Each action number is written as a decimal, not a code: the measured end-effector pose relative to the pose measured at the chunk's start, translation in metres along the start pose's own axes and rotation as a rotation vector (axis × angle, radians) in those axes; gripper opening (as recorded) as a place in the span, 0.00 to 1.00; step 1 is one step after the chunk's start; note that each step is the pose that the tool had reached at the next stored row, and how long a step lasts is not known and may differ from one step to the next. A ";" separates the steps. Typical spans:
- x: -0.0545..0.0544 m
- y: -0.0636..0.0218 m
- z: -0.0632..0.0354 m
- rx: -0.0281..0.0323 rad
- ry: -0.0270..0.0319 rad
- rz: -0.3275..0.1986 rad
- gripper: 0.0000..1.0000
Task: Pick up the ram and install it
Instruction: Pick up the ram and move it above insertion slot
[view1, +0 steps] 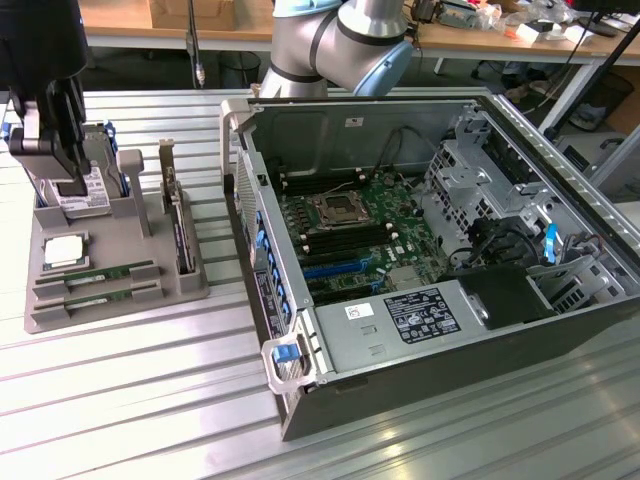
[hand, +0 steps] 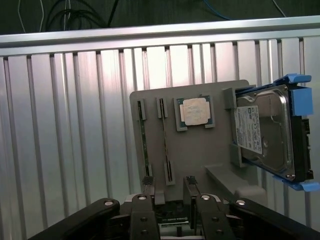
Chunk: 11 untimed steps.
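Two ram sticks, thin and green, lie side by side in slots of the grey parts tray (view1: 190, 285): one ram (view1: 97, 272) (hand: 144, 145) and its twin (view1: 97, 295) (hand: 165, 142). My gripper (view1: 72, 180) (hand: 169, 186) hangs above the tray's ram end, open, with nothing between its black fingers (hand: 148, 186). In the wrist view the fingertips sit just short of the sticks' near ends, apart from them. The open computer case (view1: 290, 390) shows the motherboard, with long dark memory slots (view1: 345, 240) beside the processor socket (view1: 335, 208).
On the tray also sit a square silver processor chip (view1: 63, 250) (hand: 195, 112), a hard drive in a blue carrier (view1: 88, 185) (hand: 262, 132) and an upright expansion card (view1: 178, 230). Everything rests on a ribbed metal table (view1: 130, 400). The arm's grey body (view1: 335, 45) rises behind the case.
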<state>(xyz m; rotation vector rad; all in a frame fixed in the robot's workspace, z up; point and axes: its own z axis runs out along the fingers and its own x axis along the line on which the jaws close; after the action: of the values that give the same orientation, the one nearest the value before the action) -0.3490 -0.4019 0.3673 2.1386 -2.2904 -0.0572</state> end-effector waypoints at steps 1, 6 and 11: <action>0.000 0.0000 0.0007 0.0000 0.0000 0.000 0.36; 0.000 -0.0002 0.0049 -0.0005 0.0000 0.000 0.36; 0.000 -0.0003 0.0085 -0.0008 0.0000 0.000 0.36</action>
<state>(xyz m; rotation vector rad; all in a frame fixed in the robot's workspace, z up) -0.3489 -0.4018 0.3588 2.1382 -2.2900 -0.0581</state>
